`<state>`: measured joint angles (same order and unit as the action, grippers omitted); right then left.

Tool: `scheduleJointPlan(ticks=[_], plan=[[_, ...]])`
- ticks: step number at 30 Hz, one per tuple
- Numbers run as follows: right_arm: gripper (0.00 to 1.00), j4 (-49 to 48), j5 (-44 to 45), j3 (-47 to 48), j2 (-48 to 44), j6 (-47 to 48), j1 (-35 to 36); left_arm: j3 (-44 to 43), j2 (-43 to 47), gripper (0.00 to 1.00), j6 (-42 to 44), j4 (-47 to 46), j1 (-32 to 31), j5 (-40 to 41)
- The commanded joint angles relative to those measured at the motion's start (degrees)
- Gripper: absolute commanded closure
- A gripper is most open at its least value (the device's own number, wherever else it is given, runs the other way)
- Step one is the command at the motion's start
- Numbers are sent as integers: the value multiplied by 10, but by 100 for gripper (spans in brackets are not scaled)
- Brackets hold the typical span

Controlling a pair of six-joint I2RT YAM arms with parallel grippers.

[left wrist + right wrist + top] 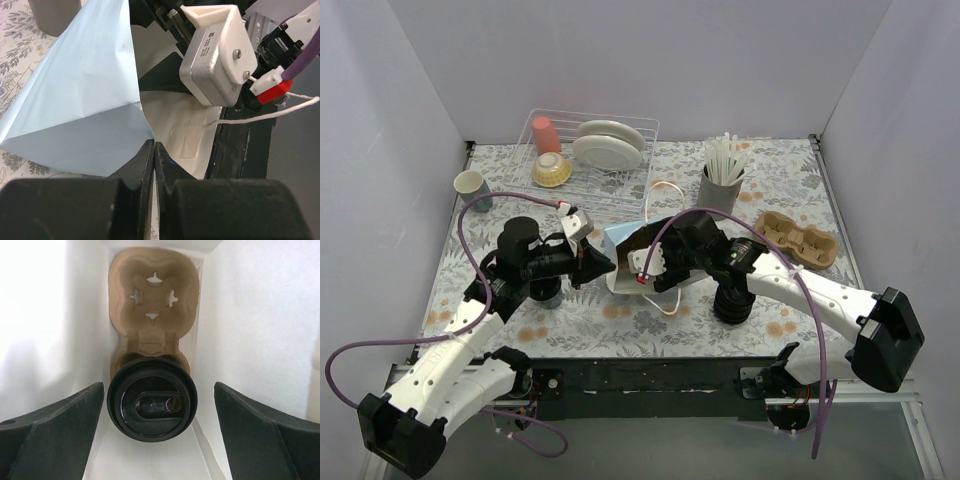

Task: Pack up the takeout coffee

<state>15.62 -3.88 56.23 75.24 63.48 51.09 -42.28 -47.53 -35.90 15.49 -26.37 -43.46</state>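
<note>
Inside the bag (250, 340), the right gripper (159, 387) is spread wide, one dark finger at each lower corner of its wrist view, with nothing in its hold. The coffee (151, 402) sits between those fingers and clear of both, its lid (120, 405) facing the camera. It stands in the near pocket of a brown carrier (155, 285) on the bag's floor, and the carrier's far pocket is empty. On the bag's left side, the left gripper (154, 150) is closed tight on the paper edge of the mouth, seemingly to hold it open. From above, the bag lies tilted at the middle of the table (780, 180), between the two arms. As for handling, the cup is probably light and thin-walled, so a hard squeeze could buckle it or pop the lid. The glossy plastic lid looks slippery and is likely only pressed on, which makes it a poor place to grip. The better hold would be across the cup wall just under the rim, with a gentle pinch and the cup kept upright, since it may hold liquid. Whether it does, I cannot tell. The bag is soft paper and offers no support.
</note>
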Motion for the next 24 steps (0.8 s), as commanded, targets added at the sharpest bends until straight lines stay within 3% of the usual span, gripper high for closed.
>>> scheduleJointPlan(ticks=[1,11,24], plan=[[2,18,-22,33,-26,-20,3,-28,-6,100,-4,17,-1,-8],[6,82,-31,129,-19,-69,5,-41,-12,100,-45,17,-1,-19],[8,134,-37,209,-54,-152,5,-31,31,100,-223,-25,-1,15]])
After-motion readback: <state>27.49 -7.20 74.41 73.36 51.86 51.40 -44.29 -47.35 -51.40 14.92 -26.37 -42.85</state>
